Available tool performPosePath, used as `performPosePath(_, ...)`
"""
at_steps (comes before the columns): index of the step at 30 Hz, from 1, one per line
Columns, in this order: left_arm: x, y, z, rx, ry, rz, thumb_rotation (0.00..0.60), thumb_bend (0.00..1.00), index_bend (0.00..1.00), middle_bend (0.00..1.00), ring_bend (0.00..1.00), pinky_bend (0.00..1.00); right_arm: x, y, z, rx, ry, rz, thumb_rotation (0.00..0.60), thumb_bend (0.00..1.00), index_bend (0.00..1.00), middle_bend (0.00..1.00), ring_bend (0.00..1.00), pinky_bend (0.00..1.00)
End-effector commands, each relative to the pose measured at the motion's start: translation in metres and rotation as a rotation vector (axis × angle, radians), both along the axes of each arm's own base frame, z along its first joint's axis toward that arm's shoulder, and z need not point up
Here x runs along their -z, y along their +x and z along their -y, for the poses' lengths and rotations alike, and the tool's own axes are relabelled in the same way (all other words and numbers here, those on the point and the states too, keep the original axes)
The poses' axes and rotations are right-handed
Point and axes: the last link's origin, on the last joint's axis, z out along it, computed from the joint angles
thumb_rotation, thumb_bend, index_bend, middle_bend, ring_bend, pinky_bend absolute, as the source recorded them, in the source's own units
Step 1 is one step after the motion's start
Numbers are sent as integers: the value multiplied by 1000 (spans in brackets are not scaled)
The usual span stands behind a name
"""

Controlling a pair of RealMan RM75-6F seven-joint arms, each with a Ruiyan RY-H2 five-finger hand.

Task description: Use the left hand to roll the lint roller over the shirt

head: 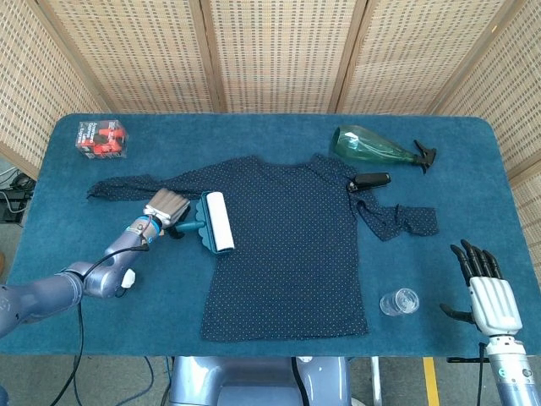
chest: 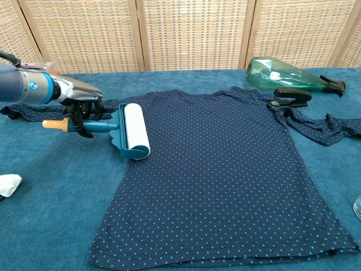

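A dark navy dotted shirt (head: 292,245) (chest: 225,175) lies flat in the middle of the blue table. My left hand (head: 165,208) (chest: 82,107) grips the teal handle of the lint roller (head: 211,222) (chest: 127,131). The roller's white drum rests on the shirt's left edge, just below the left sleeve. An orange tip of the handle sticks out behind the hand in the chest view. My right hand (head: 486,288) hangs at the table's front right corner with fingers spread and nothing in it; the chest view does not show it.
A green spray bottle (head: 376,148) (chest: 285,73) lies at the back right, a black stapler (head: 369,180) (chest: 290,97) beside it on the shirt's right sleeve. A red box (head: 101,138) sits back left. A clear cup (head: 398,301) stands front right. A white scrap (chest: 8,184) lies front left.
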Motion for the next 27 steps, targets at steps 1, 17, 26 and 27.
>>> performPosePath(1,-3,-4,-1,-4,5,3,600,328,879,856,709,631,0,0,0,-1,1,-1,600,89,0,0,0,0)
performPosePath(17,3,9,-2,41,-1,18,600,327,878,842,705,625,-1,0,-1,0,-3,3,600,89,0,0,0,0)
performPosePath(26,15,22,-1,54,-14,25,600,328,878,842,705,625,-4,-1,0,4,-9,11,600,89,0,0,0,0)
performPosePath(27,17,24,-1,56,-16,25,600,328,877,842,705,625,-4,-1,0,4,-10,12,600,89,0,0,0,0)
